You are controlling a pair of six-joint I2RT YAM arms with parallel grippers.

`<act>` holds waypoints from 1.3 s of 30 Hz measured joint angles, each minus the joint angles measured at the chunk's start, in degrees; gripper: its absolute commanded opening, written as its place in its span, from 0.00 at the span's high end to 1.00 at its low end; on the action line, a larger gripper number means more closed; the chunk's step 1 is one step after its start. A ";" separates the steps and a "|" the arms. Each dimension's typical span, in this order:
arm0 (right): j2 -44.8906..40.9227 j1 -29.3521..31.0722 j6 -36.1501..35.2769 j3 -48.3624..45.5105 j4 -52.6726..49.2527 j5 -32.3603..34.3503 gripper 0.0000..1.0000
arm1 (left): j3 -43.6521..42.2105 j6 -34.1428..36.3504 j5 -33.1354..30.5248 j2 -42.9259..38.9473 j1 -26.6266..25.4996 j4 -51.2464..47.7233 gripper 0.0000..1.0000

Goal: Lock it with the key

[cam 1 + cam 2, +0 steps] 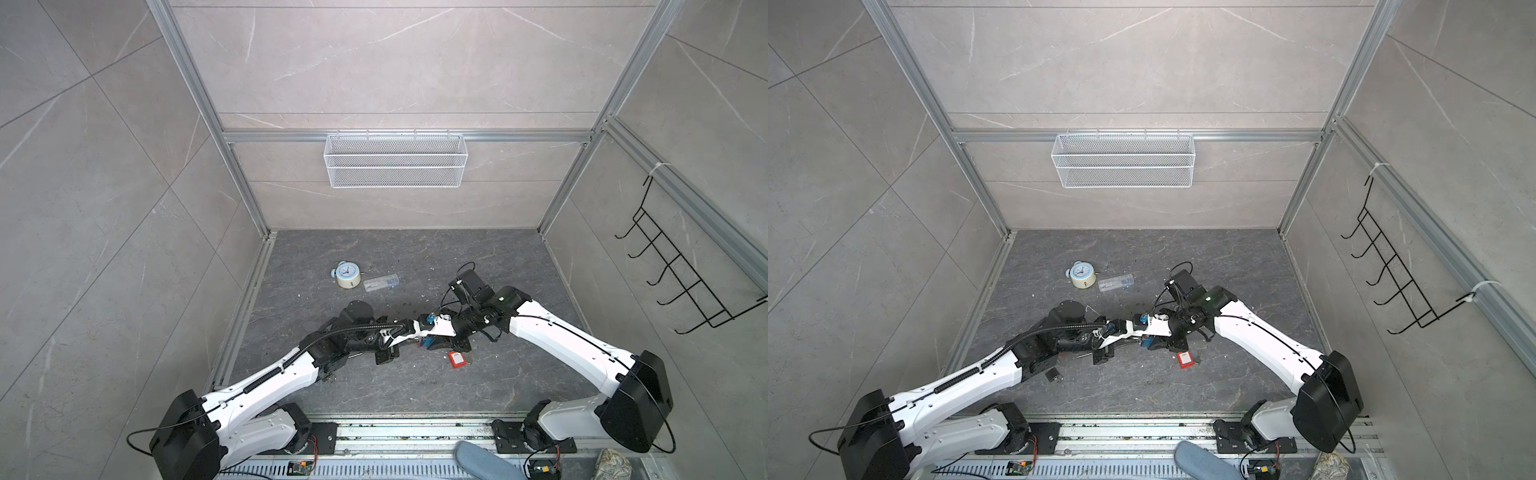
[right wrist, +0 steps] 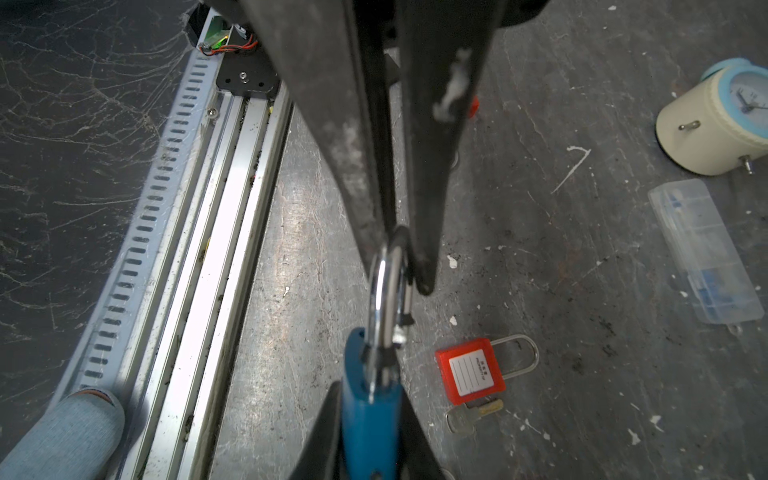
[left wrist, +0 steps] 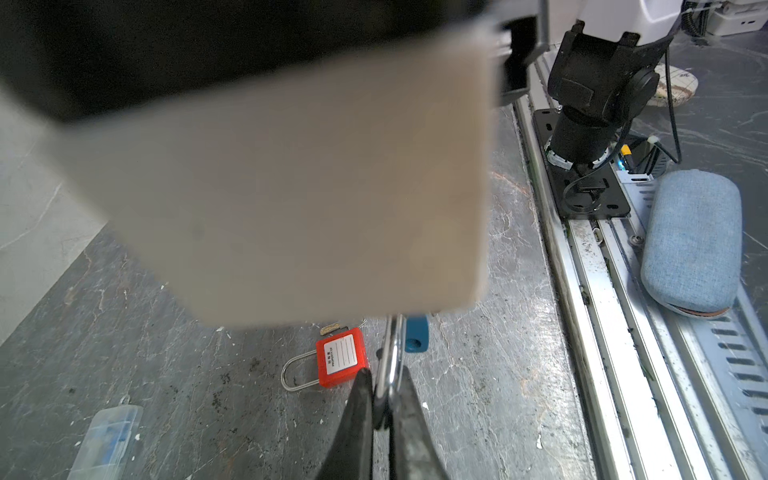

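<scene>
Three padlocks, a second red one mostly hidden behind the left gripper, and one key on view. Red padlock (image 2: 469, 370) flat on the dark stone bench (image 1: 415, 395), label up, both shackle legs running into its body; used below as the marker for every place. Key (image 2: 465, 417) flat on the bench just beside one long side of the red padlock's body, lying along it rather than end-on. Touching or barely apart, cannot tell. Free of both arms.

Blue padlock (image 2: 368, 436) held up off the bench near the red padlock, off the end opposite the red shackle. Gripped from two directions at once. Right jaws pinching the blue body across its width, a dark finger on each side of it in the right wrist view. Left jaws pressed together on the silver shackle (image 2: 384, 291) near the crown of its loop, with the left arm (image 1: 270, 374) coming in from the side away from the red padlock. One shackle leg seated in the blue body, the other leg's notched tip apparently just clear of it. Only a scrap of blue (image 1: 428, 343) (image 1: 1147, 341) visible under the two white wrists in both top views.

Alarm clock (image 1: 347, 275) and clear plastic case (image 1: 381, 283) well apart from the red padlock, toward the back wall, just beside each other, the case the nearer of the pair. White wire basket (image 1: 395, 160) on that wall, far beyond the red padlock in the same direction.
</scene>
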 measured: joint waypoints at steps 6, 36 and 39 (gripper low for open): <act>0.20 0.76 -1.92 0.96 0.50 2.51 0.98 | 0.83 -0.17 -1.36 -1.64 -0.48 -3.67 1.00; -1.20 -1.49 -0.11 -1.53 2.21 3.72 0.98 | 1.68 -6.01 5.62 6.82 1.03 3.21 1.00; -1.20 -2.03 0.52 -1.66 1.60 2.67 0.98 | 1.68 -6.40 6.40 7.91 1.18 4.96 1.00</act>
